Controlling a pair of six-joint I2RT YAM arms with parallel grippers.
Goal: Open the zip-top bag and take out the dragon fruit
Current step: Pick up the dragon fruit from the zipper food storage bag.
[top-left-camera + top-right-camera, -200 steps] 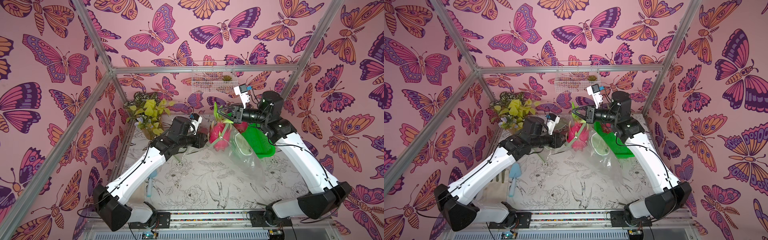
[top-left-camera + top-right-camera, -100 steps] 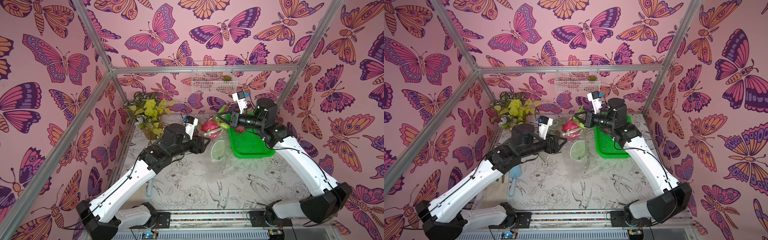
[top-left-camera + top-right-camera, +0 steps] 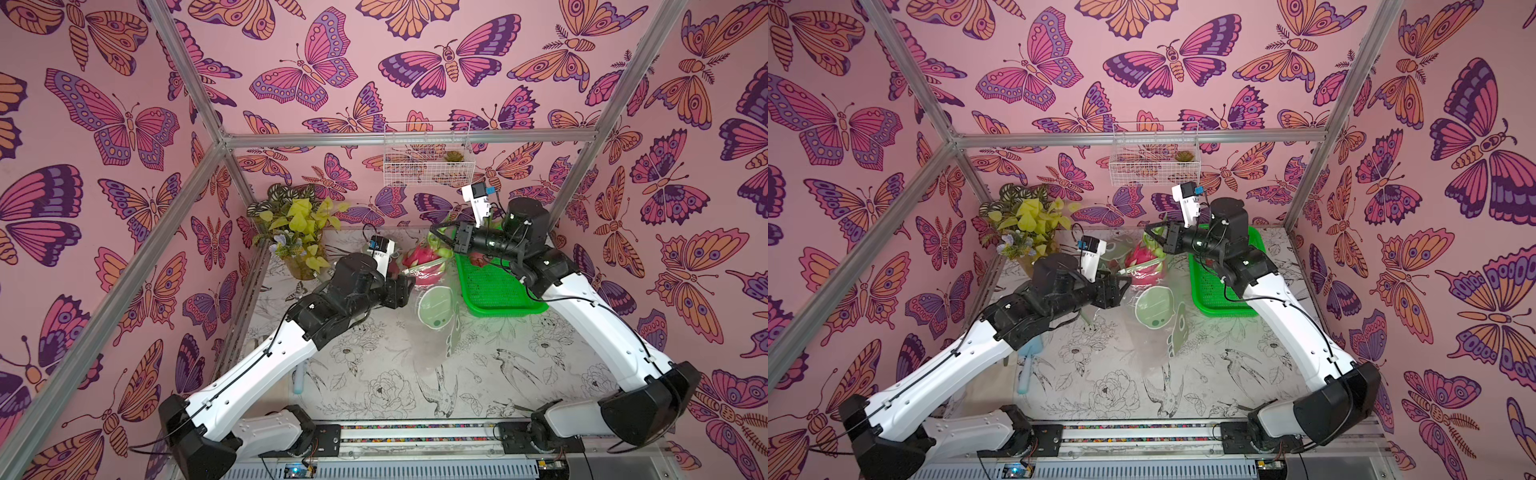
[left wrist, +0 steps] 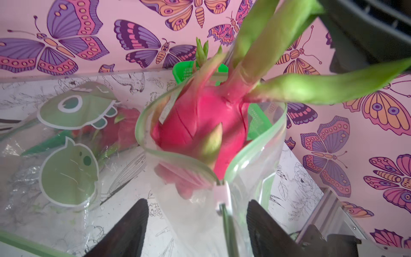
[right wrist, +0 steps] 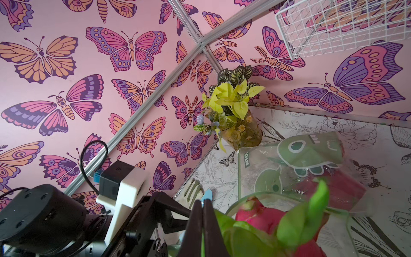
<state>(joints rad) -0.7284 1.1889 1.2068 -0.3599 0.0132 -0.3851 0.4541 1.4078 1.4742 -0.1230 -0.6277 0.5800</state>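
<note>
Right gripper pinching a dragon fruit's scale at the bag's mouth, left gripper standing open.

A magenta, oval dragon fruit (image 4: 200, 124) with long green-tipped scales is sitting halfway out of the open mouth of a clear plastic zip-top bag (image 4: 66, 175) printed with green cartoon shapes. The right gripper (image 5: 202, 207) is pressing its dark fingers tight together on one of that fruit's green scales, beside the far corner of a green slotted plastic tray (image 3: 498, 291). The left gripper (image 4: 196, 201) is standing wide open and gripping nothing; the bag's green zip rim and its white slider (image 4: 222, 195) are lying between its two fingers. The bag is hanging above the flower-and-bird-printed tabletop (image 3: 395, 374), just beside the tray. A second dragon fruit (image 4: 125, 126), also magenta, is lying inside another bag on the tabletop, behind the film.
</note>
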